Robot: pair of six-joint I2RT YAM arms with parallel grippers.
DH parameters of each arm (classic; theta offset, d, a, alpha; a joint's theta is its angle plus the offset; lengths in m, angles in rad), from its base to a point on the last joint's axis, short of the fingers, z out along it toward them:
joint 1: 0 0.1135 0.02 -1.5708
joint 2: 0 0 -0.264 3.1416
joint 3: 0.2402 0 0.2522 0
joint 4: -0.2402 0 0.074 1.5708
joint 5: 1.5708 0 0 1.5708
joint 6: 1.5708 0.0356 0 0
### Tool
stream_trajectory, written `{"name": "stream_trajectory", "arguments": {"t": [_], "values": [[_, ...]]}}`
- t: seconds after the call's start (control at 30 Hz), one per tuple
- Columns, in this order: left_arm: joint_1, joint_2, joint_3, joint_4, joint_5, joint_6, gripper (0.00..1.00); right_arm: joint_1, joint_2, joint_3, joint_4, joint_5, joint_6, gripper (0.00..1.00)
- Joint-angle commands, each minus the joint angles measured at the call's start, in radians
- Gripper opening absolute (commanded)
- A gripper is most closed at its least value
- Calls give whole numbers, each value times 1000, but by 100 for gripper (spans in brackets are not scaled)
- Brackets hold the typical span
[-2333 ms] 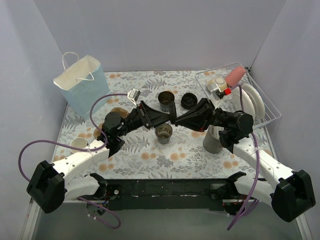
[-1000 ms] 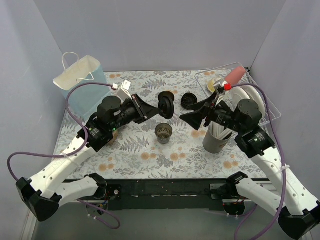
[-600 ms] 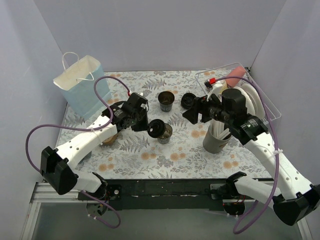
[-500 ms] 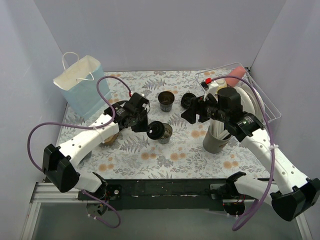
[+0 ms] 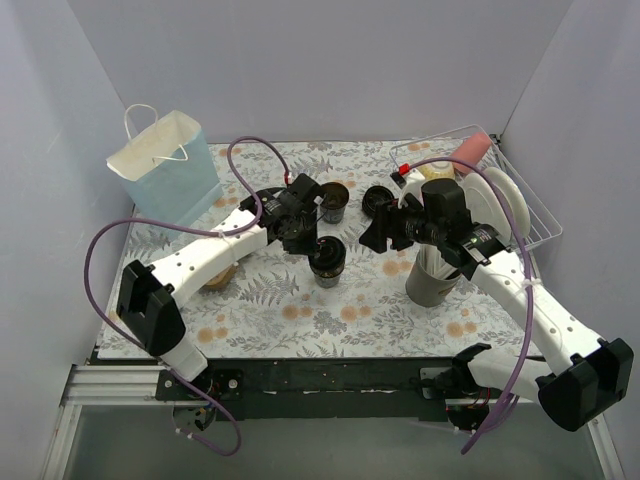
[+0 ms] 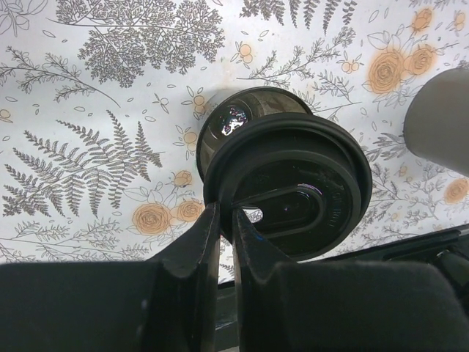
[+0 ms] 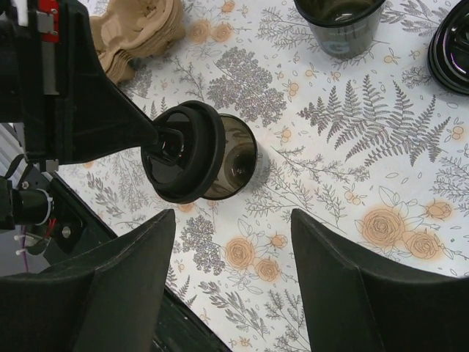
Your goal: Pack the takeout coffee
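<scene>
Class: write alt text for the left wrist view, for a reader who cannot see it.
The left gripper pinches the raised tab of a round black lid over an open black cup, hiding most of its mouth. Below is a floral tablecloth; a grey holder shows at the right edge.

A floral cloth point(image 5: 270, 310) covers the table. At its far left corner a pale blue paper bag point(image 5: 165, 170) with white handles stands upright, mouth open. At the far right sits a white wire rack point(image 5: 533, 190). It holds a white plate point(image 5: 512, 200) on edge, and a pink item point(image 5: 472, 150) lies at the rack's far rim. Just in front of the rack a grey holder point(image 5: 425, 288) stands upright. A crumpled brown wad point(image 7: 139, 29) lies on the cloth at the left side, nearer than the bag.
</scene>
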Motion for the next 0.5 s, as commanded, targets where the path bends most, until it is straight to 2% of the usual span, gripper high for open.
{"name": "stream_trajectory", "arguments": {"t": [0.0,0.37,0.47], "values": [[-15,18,74,-57,-66,7,0,1,-20,-4,40,11,-9,72],[-43,133,169,-139,-105,14,0,1,-32,-28,66,6,-18,71],[-44,142,164,-118,-85,17,0,1,-34,-28,63,6,-21,71]]}}
